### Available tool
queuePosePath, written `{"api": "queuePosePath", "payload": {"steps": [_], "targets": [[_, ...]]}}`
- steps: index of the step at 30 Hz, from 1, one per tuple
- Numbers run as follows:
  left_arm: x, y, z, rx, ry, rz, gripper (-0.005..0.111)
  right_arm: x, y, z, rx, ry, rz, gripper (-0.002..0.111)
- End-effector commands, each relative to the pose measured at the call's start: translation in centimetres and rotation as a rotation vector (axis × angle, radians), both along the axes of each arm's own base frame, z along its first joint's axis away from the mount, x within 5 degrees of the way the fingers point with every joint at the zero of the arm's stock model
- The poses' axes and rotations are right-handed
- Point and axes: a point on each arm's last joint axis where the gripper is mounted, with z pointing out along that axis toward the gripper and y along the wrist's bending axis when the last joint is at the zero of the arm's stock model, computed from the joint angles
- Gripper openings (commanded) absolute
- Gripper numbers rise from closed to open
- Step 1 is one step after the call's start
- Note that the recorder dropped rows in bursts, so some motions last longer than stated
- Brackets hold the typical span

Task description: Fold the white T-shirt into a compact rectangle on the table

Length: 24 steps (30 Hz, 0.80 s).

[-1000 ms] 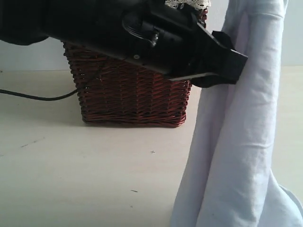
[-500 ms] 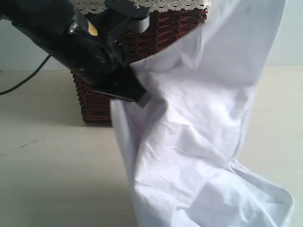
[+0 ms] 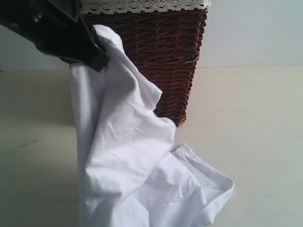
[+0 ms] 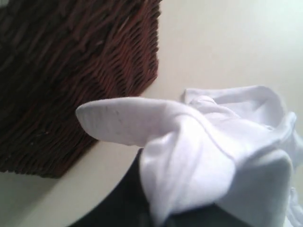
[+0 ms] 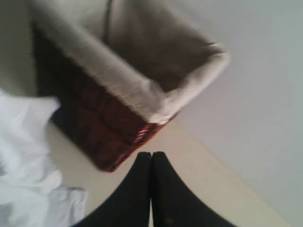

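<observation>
Quick tally, nothing fancy. White T-shirt (image 3: 123, 156): one. Dark wicker basket (image 3: 165, 52): one, sitting far side, left of middle. Lace-trimmed liner (image 3: 142, 5) along its rim: one. Table (image 3: 251, 123): one. Grippers: two total. That's the left gripper (image 3: 97, 56) up at the far left, and the right gripper (image 5: 151, 163), which only shows up in its own wrist view, where I count two black fingers (image 5: 135, 194).

Soft, even and fairly bright in the exterior view, with a faint shadow on the table (image 3: 38, 179) left of the T-shirt (image 3: 123, 156). Blurred and out of focus in the right wrist view, the basket (image 4: 71, 71) but not the right gripper (image 5: 151, 155)
</observation>
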Motion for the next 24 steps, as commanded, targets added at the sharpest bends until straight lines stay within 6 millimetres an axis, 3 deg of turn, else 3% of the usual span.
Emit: {"api": "queuePosePath", "payload": {"steps": [1,4,7,14,17,24], "targets": [[-2.9,0.8,4.6,-0.087,-0.068,-0.152,0.0,0.9,2.2,-3.8,-0.071,0.141,0.217,0.0],[-4.2,1.5,6.1,-0.082,-0.084,-0.202,0.0,1.4,2.5,-6.5,-0.112,0.225,0.23,0.002],[-4.8,1.9,6.6,-0.088,-0.085,-0.212,0.0,1.6,2.8,-9.2,-0.126,0.321,0.243,0.011],[-5.5,1.3,6.9,-0.172,-0.033,-0.259,0.0,1.7,3.5,-14.8,-0.173,0.436,0.34,0.043],[-5.8,0.9,7.1,-0.22,-0.012,-0.294,0.0,1.8,4.1,-15.6,-0.128,0.406,0.389,0.049],[-4.7,0.0,6.1,-0.22,0.017,-0.289,0.0,0.9,5.6,-15.0,-0.003,0.383,0.559,0.049]]}}
